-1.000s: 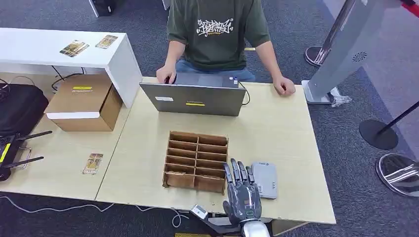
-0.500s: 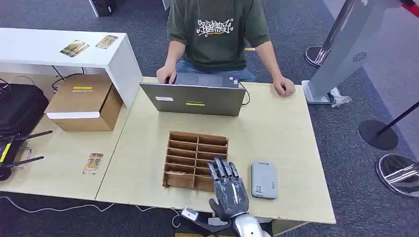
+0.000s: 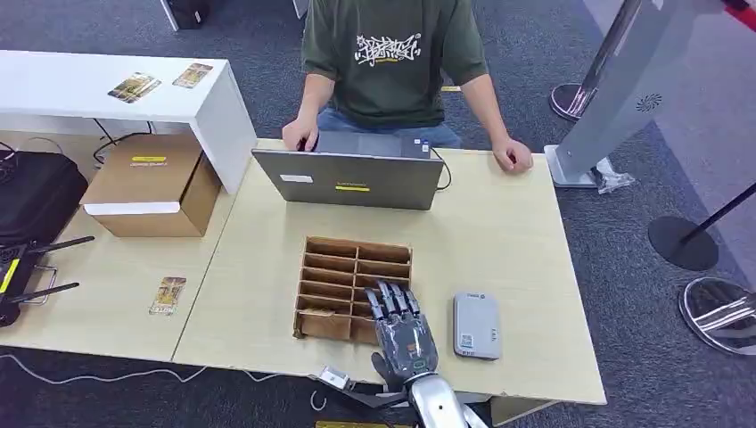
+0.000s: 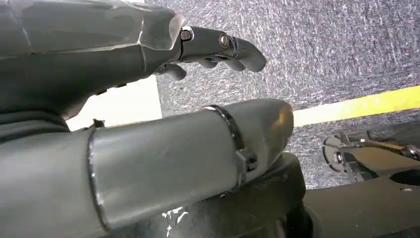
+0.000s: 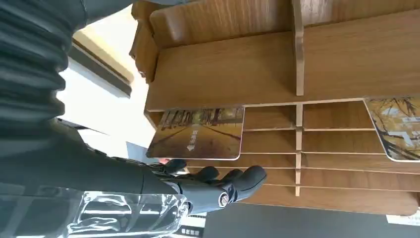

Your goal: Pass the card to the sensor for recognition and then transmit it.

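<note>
We see right hand [image 3: 403,334] fingers spread, empty, over slotted brown wooden rack [image 3: 353,291] | glossy yellow-brown card [image 5: 198,133] standing in rack slot | flat grey rectangular sensor [image 3: 476,325] just beside rack | left hand [image 4: 218,47] loosely extended, empty

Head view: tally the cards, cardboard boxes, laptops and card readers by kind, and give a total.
Cards: 3
Cardboard boxes: 1
Laptops: 1
Card readers: 1
Total: 6

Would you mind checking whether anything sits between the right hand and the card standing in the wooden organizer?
Nothing visible does. The right hand has its fingers right beside the card, which stands up out of a slot of the wooden organizer with open space between them.
</note>
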`<state>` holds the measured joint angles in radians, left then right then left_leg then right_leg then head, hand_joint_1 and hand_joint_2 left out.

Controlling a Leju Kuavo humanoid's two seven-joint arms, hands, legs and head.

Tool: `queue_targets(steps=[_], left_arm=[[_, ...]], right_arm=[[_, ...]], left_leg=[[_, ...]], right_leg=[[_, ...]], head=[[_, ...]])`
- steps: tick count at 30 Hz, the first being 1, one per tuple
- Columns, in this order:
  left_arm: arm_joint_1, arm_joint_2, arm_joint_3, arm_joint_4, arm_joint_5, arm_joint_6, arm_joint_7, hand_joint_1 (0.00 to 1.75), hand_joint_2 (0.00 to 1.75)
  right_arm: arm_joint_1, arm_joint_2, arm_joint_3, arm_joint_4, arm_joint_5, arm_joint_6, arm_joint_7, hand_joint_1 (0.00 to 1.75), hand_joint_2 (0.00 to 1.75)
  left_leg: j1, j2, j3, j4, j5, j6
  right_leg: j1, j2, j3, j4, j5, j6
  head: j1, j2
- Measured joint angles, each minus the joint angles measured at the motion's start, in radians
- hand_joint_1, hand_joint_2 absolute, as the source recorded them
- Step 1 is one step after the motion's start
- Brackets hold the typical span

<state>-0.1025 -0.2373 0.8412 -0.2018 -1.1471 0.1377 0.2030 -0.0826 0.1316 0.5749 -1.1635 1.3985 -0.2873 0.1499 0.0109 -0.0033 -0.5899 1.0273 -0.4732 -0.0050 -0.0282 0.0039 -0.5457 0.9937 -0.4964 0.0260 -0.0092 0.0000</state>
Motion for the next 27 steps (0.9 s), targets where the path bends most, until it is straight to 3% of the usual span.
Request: queue_targets(steps=[7,15,27], left_arm=[[0.009,0.001,0.000,0.000,0.003,0.003,-0.012,0.00,0.00],[0.008,0.001,0.000,0.000,-0.002,0.003,-0.003,0.00,0.00],[0.006,0.000,0.000,0.000,-0.007,0.002,0.008,0.00,0.00]], right_arm=[[0.004,0.006,-0.001,-0.040,0.059,0.012,0.055,0.00,1.75],[0.016,0.005,-0.009,-0.132,0.068,0.022,0.066,0.00,1.75],[0.029,0.005,-0.024,-0.160,0.068,0.040,0.073,0.00,1.75]], left_leg=[[0.000,0.000,0.000,0.000,0.000,0.000],[0.000,0.000,0.000,0.000,0.000,0.000],[0.000,0.000,0.000,0.000,0.000,0.000]], right_leg=[[0.000,0.000,0.000,0.000,0.000,0.000],[0.000,0.000,0.000,0.000,0.000,0.000],[0.000,0.000,0.000,0.000,0.000,0.000]], head=[[0.000,0.000],[0.000,0.000],[0.000,0.000]])
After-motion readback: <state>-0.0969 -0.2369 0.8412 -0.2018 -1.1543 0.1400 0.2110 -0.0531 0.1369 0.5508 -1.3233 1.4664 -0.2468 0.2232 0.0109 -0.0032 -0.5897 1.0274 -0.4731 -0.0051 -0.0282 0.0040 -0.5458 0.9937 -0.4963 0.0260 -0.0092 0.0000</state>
